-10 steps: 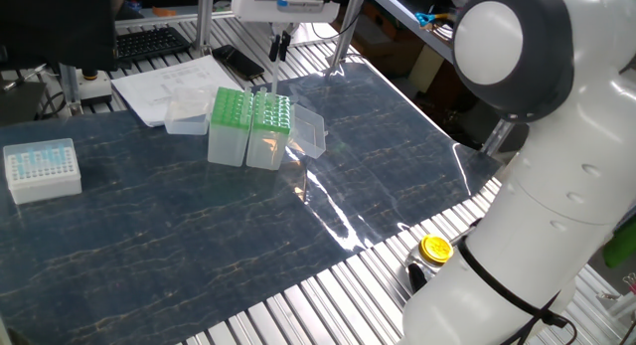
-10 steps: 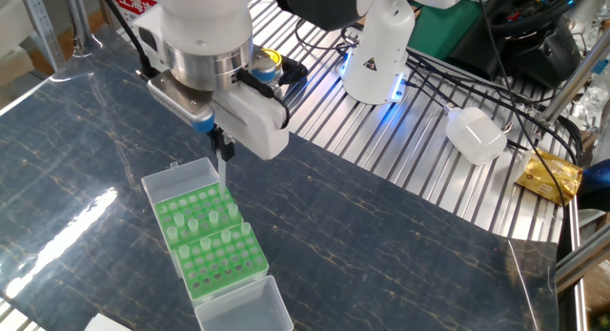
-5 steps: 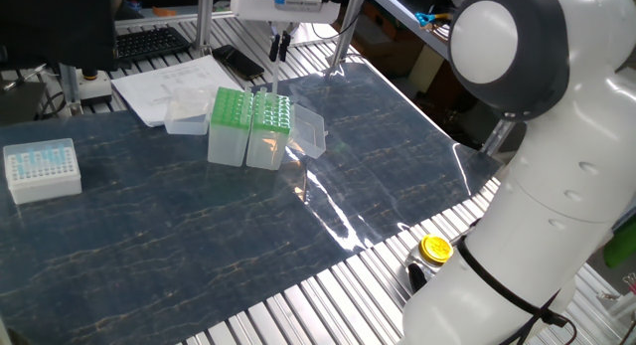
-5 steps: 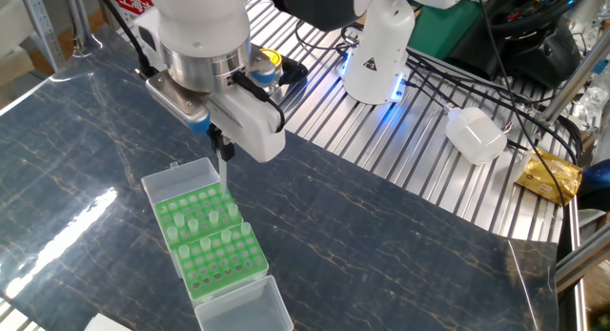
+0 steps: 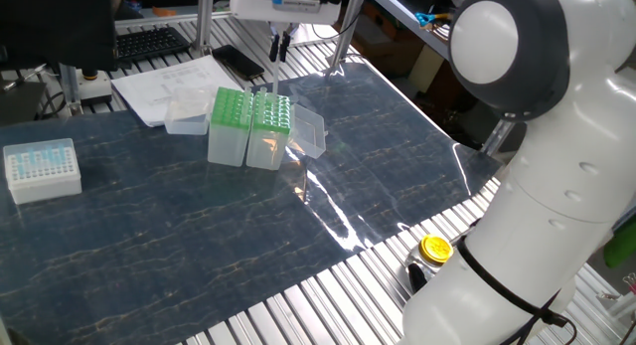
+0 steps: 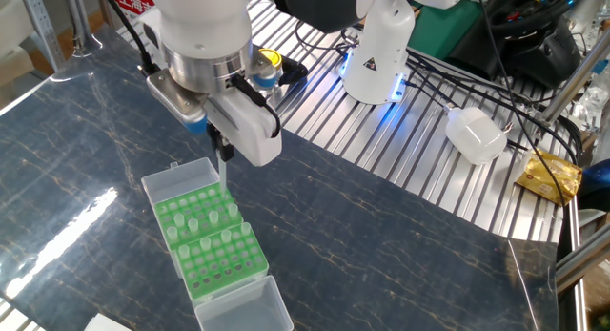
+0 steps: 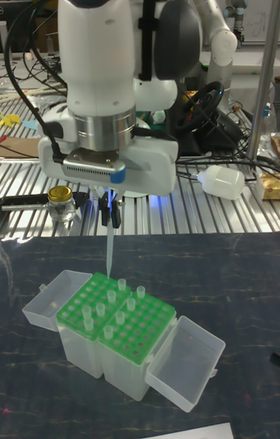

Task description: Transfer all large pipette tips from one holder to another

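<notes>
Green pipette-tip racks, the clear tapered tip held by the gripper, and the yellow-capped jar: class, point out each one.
green pipette-tip racks (image 7: 117,313), tall fixed view, on the green top plate.
clear tapered tip (image 7: 110,252), tall fixed view, on its mid shaft below the gripper (image 7: 108,212).
yellow-capped jar (image 5: 435,249), one fixed view, on the lid.

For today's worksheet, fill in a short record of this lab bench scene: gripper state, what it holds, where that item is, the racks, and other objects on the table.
Gripper: gripper shut on one large pipette tip
Held tip position: hanging point down above the green racks, its point just over the rack top, not seated
Racks: two green racks side by side, clear lids open at the outer ends
Tips in racks: scattered large tips upright in some holes, many holes vacant
Other objects: white tip box, papers, yellow-capped jar
</notes>
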Tool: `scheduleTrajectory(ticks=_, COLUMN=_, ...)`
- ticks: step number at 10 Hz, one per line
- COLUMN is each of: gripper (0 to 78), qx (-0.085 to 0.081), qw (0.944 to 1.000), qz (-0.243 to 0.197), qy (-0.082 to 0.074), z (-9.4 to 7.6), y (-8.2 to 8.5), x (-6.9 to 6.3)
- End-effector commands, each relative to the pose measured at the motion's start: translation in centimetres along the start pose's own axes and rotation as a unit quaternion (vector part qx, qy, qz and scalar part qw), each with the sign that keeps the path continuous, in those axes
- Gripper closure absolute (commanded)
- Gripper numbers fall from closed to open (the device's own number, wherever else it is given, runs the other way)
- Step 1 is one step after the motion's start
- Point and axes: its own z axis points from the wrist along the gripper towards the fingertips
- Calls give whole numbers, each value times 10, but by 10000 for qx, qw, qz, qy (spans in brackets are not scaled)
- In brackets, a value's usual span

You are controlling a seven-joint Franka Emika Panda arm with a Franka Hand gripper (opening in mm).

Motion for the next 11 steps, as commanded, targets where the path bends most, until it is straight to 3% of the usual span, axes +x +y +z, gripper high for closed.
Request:
scheduleTrajectory(ticks=1, gripper=764, qx=99, qw=9999, qz=13, qy=-21, z=-8, y=-6, x=5)
scheduleTrajectory(ticks=5, gripper=764, qx=22, qw=9996, qz=-155, qy=-236, z=-7, y=-11, x=6)
scheduleTrajectory(ticks=7, gripper=764, qx=-85, qw=9994, qz=-154, qy=-312, z=5, y=-17, x=6)
scheduleTrajectory(ticks=11, gripper=764, qx=-204, qw=9994, qz=-67, qy=-275, z=10, y=-20, x=6)
